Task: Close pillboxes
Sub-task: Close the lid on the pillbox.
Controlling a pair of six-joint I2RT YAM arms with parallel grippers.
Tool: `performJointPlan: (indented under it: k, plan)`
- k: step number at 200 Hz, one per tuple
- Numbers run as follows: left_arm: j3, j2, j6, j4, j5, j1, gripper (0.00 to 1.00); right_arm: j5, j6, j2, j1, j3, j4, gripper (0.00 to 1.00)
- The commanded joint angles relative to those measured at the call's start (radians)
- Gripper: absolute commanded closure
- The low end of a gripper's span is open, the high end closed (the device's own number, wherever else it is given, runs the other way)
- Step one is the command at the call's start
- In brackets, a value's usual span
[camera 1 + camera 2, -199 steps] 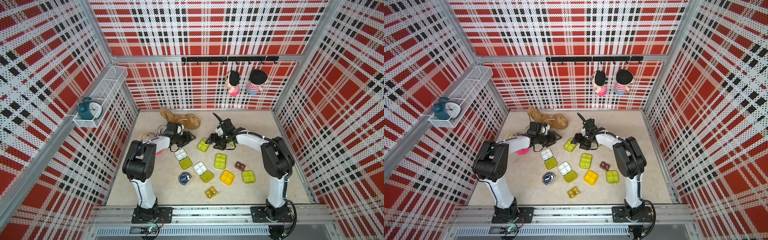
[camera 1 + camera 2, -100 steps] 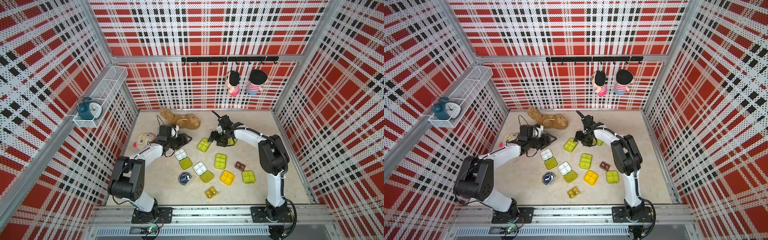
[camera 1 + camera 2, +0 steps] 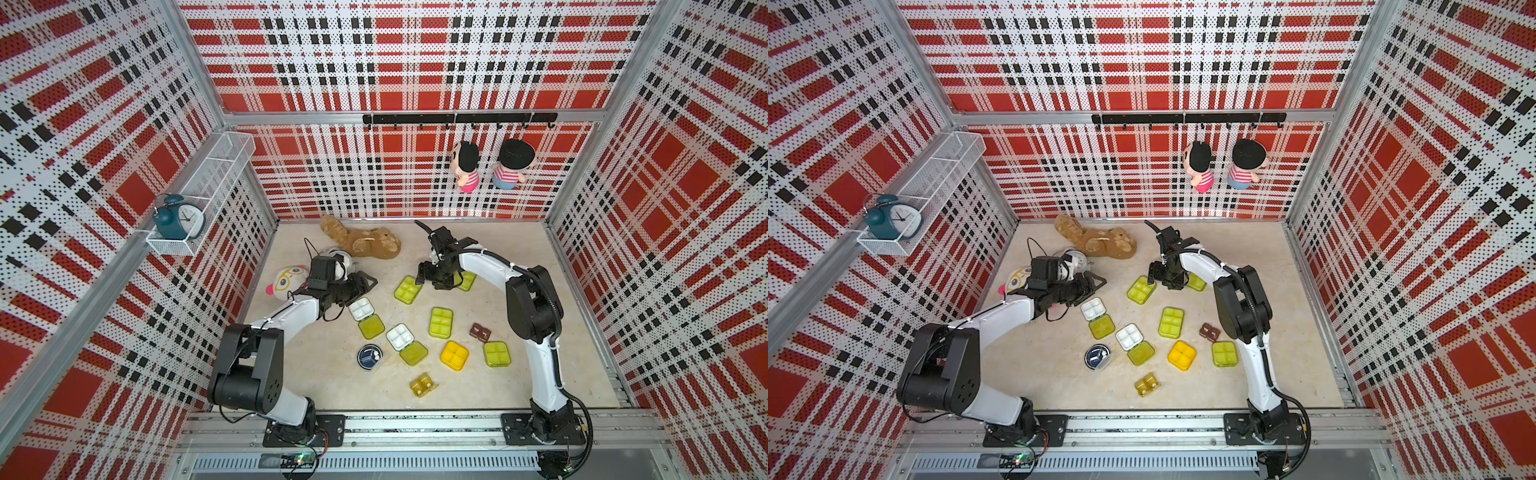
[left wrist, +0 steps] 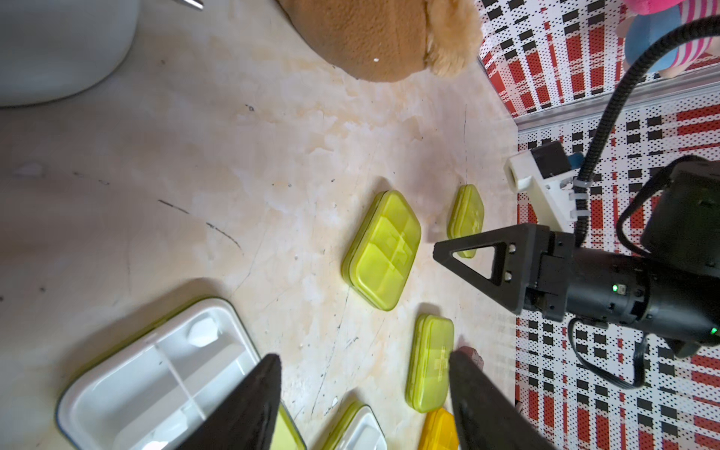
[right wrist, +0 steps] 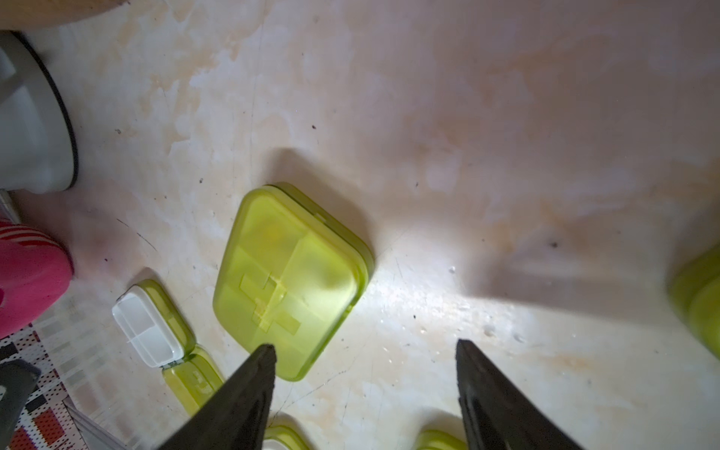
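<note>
Several pillboxes lie on the beige floor. Two lie open: one white tray (image 3: 360,308) with its lime lid (image 3: 371,326), another tray (image 3: 399,336) nearer the front. My left gripper (image 3: 365,283) (image 4: 364,358) hovers open and empty just behind the first tray (image 4: 156,370). My right gripper (image 3: 433,279) (image 5: 364,350) stands open and empty over bare floor, beside a closed lime pillbox (image 3: 407,289) (image 5: 288,276). An orange-yellow (image 3: 454,355), a brown (image 3: 480,332), a navy round (image 3: 369,356) and an amber pillbox (image 3: 423,385) lie toward the front.
A brown plush toy (image 3: 365,243), a white alarm clock (image 3: 341,259) and a round plush face (image 3: 286,280) lie at the back left, close to my left arm. A teal clock (image 3: 178,216) sits on the wall shelf. Two dolls (image 3: 467,166) hang on the back wall.
My left arm has drawn back, its elbow swinging left and up, while its gripper stays by the open pillbox. The right gripper has barely shifted.
</note>
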Motion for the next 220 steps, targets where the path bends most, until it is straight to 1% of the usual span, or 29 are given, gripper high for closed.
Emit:
performJointPlan:
  k: [1,52,129,220]
  plan:
    - [-0.026,-0.025,-0.003,0.034,-0.007,0.013,0.3,0.023,-0.034,0.027,0.013,0.019,-0.039,0.25]
    - [-0.046,-0.026,0.004,0.041,0.001,0.022,0.3,0.025,-0.044,0.067,0.037,0.056,-0.06,0.25]
    - [-0.091,-0.059,0.013,0.043,0.013,0.069,0.3,0.029,-0.041,0.117,0.052,0.104,-0.082,0.25]
    - [-0.107,-0.071,0.041,0.015,0.024,0.098,0.3,0.077,-0.041,0.159,0.061,0.085,-0.119,0.24]
